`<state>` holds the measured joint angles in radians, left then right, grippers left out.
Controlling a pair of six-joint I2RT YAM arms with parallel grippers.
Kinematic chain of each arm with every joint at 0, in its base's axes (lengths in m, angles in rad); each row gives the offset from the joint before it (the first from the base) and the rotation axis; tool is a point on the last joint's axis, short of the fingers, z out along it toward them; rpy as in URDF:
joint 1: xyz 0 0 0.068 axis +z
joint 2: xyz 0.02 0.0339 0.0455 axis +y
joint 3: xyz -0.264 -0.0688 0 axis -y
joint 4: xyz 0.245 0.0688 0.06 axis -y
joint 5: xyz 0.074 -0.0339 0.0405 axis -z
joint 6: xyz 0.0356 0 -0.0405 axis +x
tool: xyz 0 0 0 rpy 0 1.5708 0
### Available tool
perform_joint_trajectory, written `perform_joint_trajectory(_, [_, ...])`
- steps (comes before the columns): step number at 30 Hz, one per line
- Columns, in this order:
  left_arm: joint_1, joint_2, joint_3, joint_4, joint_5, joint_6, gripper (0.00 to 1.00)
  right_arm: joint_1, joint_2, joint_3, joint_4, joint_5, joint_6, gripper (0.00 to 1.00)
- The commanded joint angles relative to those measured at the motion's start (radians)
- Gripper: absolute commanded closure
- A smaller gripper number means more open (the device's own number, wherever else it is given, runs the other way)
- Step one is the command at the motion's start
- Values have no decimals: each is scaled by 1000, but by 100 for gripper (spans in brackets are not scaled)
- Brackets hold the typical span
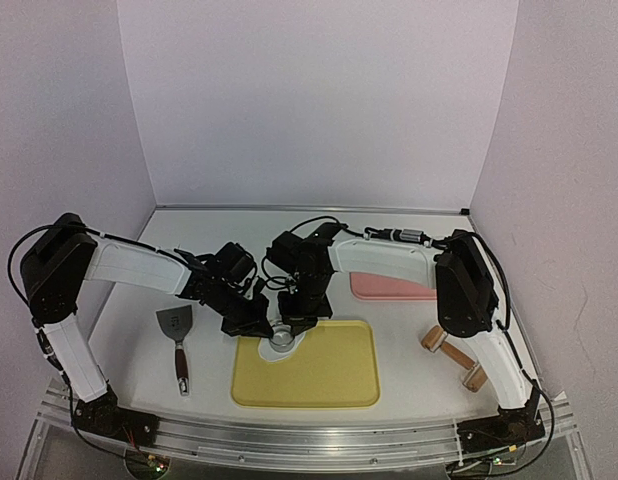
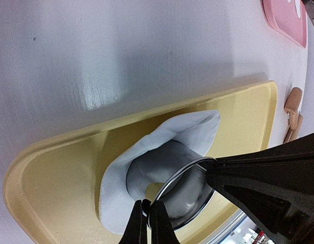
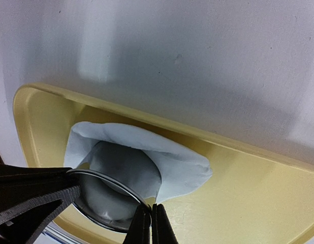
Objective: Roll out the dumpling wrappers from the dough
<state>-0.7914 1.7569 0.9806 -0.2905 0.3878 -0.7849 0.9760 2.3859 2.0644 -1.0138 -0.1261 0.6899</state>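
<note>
An irregular white dough piece (image 1: 272, 349) lies in the far left corner of the yellow tray (image 1: 329, 385). The metal ring cutter (image 1: 282, 338) stands in the dough. My left gripper (image 1: 265, 326) is shut on the ring's rim from the left, and my right gripper (image 1: 297, 322) is shut on the opposite side. In the left wrist view my fingertips (image 2: 149, 219) pinch the ring (image 2: 192, 195) over the dough (image 2: 162, 145). In the right wrist view my fingertips (image 3: 151, 223) pinch the ring (image 3: 103, 203) beside the dough (image 3: 157, 152). No round wrapper shows clearly.
A spatula (image 1: 177, 338) lies left of the tray. A pink plate (image 1: 389, 287) sits behind the tray on the right. A wooden rolling pin (image 1: 454, 358) lies right of the tray. The tray's rim (image 3: 147, 119) runs close behind the dough.
</note>
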Motion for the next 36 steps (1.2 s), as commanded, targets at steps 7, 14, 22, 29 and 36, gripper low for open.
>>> perform_joint_trajectory(7, [-15,24,25,-19,-16,-1,100,-5,57,-91,-37,20,33,100])
perform_joint_trajectory(14, [-16,25,19,-61,-51,-3,100,-2,75,-69,-39,-1,45,100])
perform_joint_trajectory(22, [-16,22,32,-38,-41,-8,100,-5,54,-156,-42,18,55,100])
perform_joint_trajectory(29, [-16,34,28,-53,-42,-6,100,-15,53,-135,-43,26,69,100])
perform_joint_trajectory(36, [-16,56,45,-63,-44,-3,100,-13,90,-122,-46,12,81,100])
